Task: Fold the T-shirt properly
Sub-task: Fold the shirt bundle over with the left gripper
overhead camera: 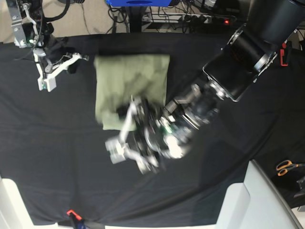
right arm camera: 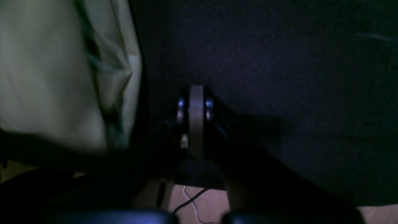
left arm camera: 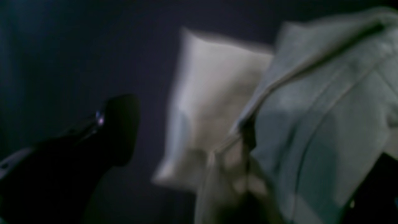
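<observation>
T-shirt (overhead camera: 133, 83) lying soft, limp, light, upper centre; taking hem edge. Left hand (overhead camera: 125, 151) gaping; right hand (overhead camera: 52, 78) spread, holding nothing.

T-shirt (overhead camera: 125, 81) corner hidden, left end effector (overhead camera: 125, 143) motion-blurred

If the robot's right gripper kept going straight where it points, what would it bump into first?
Probably just the black table cloth. The right gripper points past the T-shirt, which lies off to its side. Depth is hard to judge.
</observation>
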Motion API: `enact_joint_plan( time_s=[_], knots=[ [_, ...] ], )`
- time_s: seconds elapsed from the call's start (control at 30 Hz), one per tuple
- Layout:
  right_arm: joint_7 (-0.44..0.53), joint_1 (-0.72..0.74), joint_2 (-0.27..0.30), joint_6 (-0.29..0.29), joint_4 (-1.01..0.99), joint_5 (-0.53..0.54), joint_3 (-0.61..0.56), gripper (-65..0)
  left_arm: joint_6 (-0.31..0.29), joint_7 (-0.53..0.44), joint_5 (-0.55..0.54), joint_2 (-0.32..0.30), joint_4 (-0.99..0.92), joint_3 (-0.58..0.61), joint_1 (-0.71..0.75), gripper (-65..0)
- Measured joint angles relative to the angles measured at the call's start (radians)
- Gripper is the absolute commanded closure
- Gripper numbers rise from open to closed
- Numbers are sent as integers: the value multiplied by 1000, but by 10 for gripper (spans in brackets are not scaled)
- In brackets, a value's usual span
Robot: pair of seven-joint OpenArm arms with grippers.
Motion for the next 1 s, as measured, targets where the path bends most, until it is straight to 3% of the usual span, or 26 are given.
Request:
enact_joint_plan(
  time_s=[0.1, 0.2, 0.4, 0.5, 0.73, 0.93, 1.0],
  knots=[
    [2, -2, -2, -1, 1, 0, 0, 0, 8, 63, 11, -11, 135, -110, 16, -573],
    [1, -2, -4, 2, 5, 0, -2, 0, 3, 100, 10, -36, 223, -125, 78, -573],
    [-2, 8, -1, 5, 5, 0, -2, 0, -2, 101, 2, -51, 126, -32, 160, -573],
    [4, 15, -1, 5, 5, 0, -19, 0, 0, 47, 10, -54, 117, -42, 151, -571],
    [1, 29, 2, 3, 5, 0, -124, 0, 0, 49, 6, -37, 116, -64, 135, -571],
    [-5, 20, 8, -3, 73, -2, -142, 0, 3, 47, 10, -16, 170, -133, 105, -568],
    [-5, 2, 17, -6, 131, -3, -127, 0, 1, 64, 6, -19, 235, -174, 123, -502]
  ],
)
